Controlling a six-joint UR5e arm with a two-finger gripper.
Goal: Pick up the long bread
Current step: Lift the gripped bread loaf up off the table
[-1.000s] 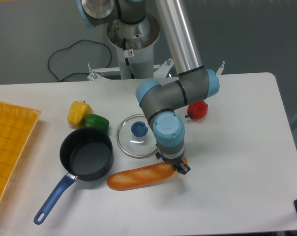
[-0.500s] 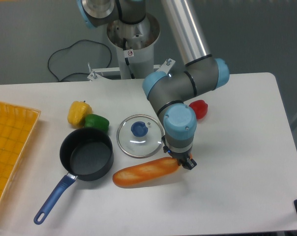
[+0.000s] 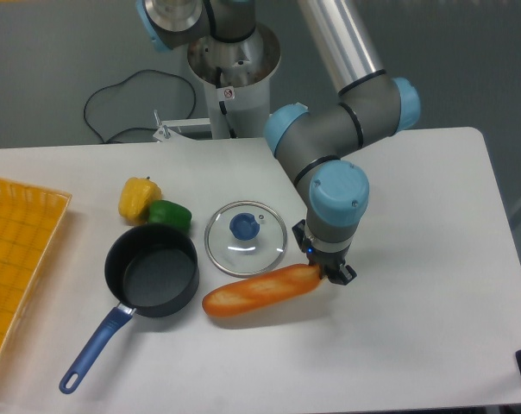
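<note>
The long bread [image 3: 259, 291] is a glossy orange-brown baguette with paler slashes, lying almost level just in front of the glass lid. My gripper [image 3: 327, 272] points down and is shut on the bread's right end. The bread's left end reaches toward the pan. Whether the bread hangs above the table or still touches it is hard to tell. The fingers show below the wrist.
A black pan [image 3: 151, 271] with a blue handle sits left of the bread. A glass lid [image 3: 245, 238] with a blue knob lies behind it. Yellow [image 3: 138, 197] and green [image 3: 169, 214] peppers stand at the back left. A yellow basket [image 3: 19, 259] is at the far left.
My gripper has moved right and slightly back, carrying the bread's right end with it. The whole bread has shifted right. The arm now hides the red fruit behind it.
</note>
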